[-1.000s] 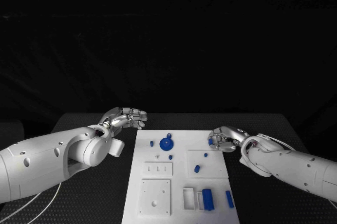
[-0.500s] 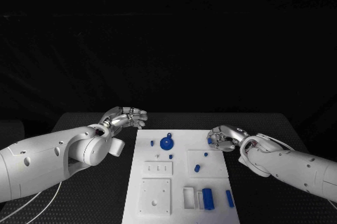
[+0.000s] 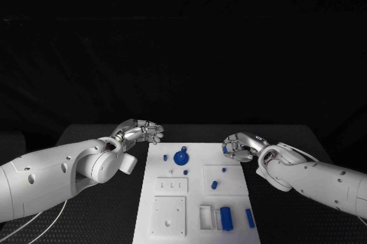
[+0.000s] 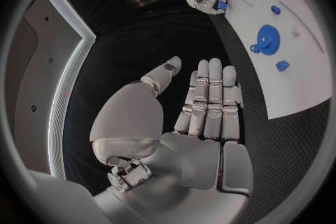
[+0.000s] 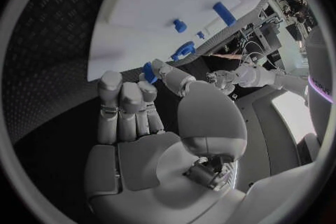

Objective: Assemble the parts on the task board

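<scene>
The white task board [image 3: 169,201] lies in the middle of the table. On it are a blue gear [image 3: 181,158], several small blue pegs such as one peg [image 3: 215,184], and a blue cylinder [image 3: 226,217]. My right hand [image 3: 242,147] hovers at the board's far right edge and pinches a small blue part [image 3: 226,148] between thumb and finger; the same blue part [image 5: 149,71] shows at its fingertips [image 5: 159,67] in the right wrist view. My left hand [image 3: 142,131] floats just off the board's far left corner. Its fingers [image 4: 210,101] are straight and hold nothing.
A white rectangular block [image 3: 206,215] stands beside the blue cylinder near the board's front, with another blue bar [image 3: 250,216] to its right. Black textured table [image 3: 290,212] surrounds the board on both sides.
My right hand has risen and shifted slightly left over the board's far right edge, still holding the small blue part. My left hand has edged a little to the right.
</scene>
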